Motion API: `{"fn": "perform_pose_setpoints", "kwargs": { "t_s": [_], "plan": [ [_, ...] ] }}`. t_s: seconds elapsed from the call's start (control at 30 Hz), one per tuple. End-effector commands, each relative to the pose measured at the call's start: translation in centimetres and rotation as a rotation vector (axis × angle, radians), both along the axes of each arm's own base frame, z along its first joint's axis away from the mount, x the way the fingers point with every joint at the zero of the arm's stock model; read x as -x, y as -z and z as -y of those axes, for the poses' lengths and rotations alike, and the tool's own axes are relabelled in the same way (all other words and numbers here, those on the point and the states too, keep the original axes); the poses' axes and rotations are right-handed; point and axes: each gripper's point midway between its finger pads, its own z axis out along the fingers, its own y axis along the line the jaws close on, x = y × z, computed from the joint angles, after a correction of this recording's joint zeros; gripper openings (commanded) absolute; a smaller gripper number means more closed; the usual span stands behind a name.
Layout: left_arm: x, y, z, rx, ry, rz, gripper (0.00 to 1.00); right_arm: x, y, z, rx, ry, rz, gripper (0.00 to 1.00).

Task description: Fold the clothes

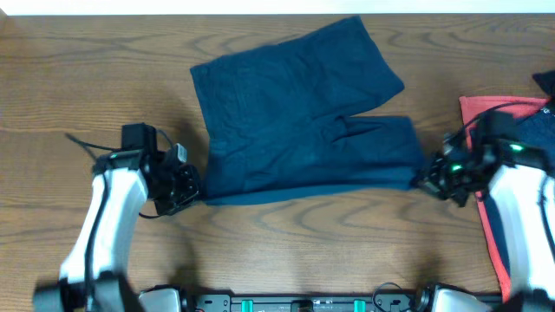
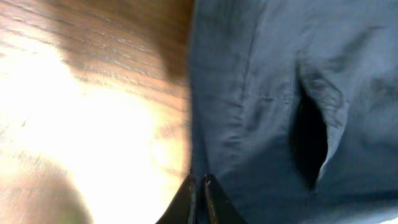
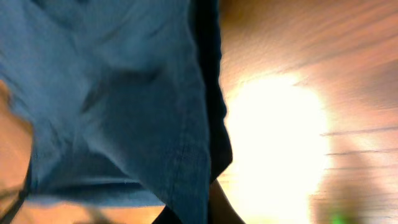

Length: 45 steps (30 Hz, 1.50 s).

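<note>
The dark navy shorts (image 1: pixel 295 121) lie spread on the wooden table (image 1: pixel 69 69), one leg pointing to the back right and the other to the right. My left gripper (image 1: pixel 195 186) is shut on the near left corner of the shorts, at their edge. In the left wrist view the two fingers (image 2: pixel 200 186) meet on the fabric (image 2: pixel 267 93). My right gripper (image 1: pixel 427 180) is shut on the near right leg hem. In the right wrist view the fabric (image 3: pixel 124 93) drapes over the jaws (image 3: pixel 199 208). The waist button is not visible.
A red garment (image 1: pixel 486 130) lies at the right edge under my right arm, with a dark item (image 1: pixel 545 82) beyond it. A pale strip (image 1: pixel 260 7) runs along the table's back edge.
</note>
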Motion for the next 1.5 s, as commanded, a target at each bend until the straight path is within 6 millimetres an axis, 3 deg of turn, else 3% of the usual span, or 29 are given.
{"fn": "perform_pose_setpoints", "kwargs": {
  "t_s": [0.0, 0.17, 0.3, 0.43, 0.53, 0.7, 0.87, 0.93, 1.03, 1.17, 1.33, 1.47],
  "plan": [
    [0.8, -3.1, -0.8, -0.056, -0.012, 0.089, 0.06, -0.1, -3.5, 4.4, 0.182, 0.122, 0.080, 0.01],
    [5.7, -6.3, 0.0, -0.048, -0.050, 0.107, 0.06, 1.0, -8.0, 5.7, 0.280, 0.164, 0.177, 0.01],
    [9.1, -7.9, 0.4, -0.043, -0.092, 0.122, 0.06, 1.2, -11.2, 5.6, 0.298, 0.174, 0.253, 0.01],
    [9.9, -9.3, 1.5, 0.010, -0.099, 0.203, 0.07, 1.3, -11.6, 5.5, 0.287, 0.185, 0.252, 0.01],
    [9.8, -9.2, 1.5, 0.012, -0.096, 0.209, 0.15, 1.2, -11.1, 5.5, 0.283, 0.182, 0.224, 0.01],
    [8.6, -8.3, 3.6, 0.136, -0.038, 0.206, 0.17, 0.9, -10.1, 5.7, 0.276, 0.178, 0.182, 0.01],
    [7.7, -4.9, 6.2, 0.185, 0.051, 0.136, 0.17, 0.4, -9.5, 5.9, 0.274, 0.176, 0.157, 0.01],
    [7.1, -4.0, 7.3, 0.191, 0.095, 0.124, 0.23, 0.3, -9.3, 5.9, 0.272, 0.175, 0.150, 0.01],
    [6.5, -2.9, 9.8, 0.210, 0.167, 0.078, 0.23, 0.1, -9.2, 6.0, 0.272, 0.175, 0.149, 0.01],
    [7.4, -1.1, 14.2, 0.226, 0.293, -0.003, 0.25, -0.1, -9.2, 6.0, 0.274, 0.176, 0.155, 0.01],
    [9.0, 2.0, 19.3, 0.208, 0.308, -0.131, 0.43, -0.2, -9.3, 6.1, 0.275, 0.177, 0.164, 0.01],
    [10.4, 3.9, 20.9, 0.236, 0.315, -0.255, 0.44, -0.5, -9.4, 6.1, 0.277, 0.178, 0.174, 0.01]
  ]
}}
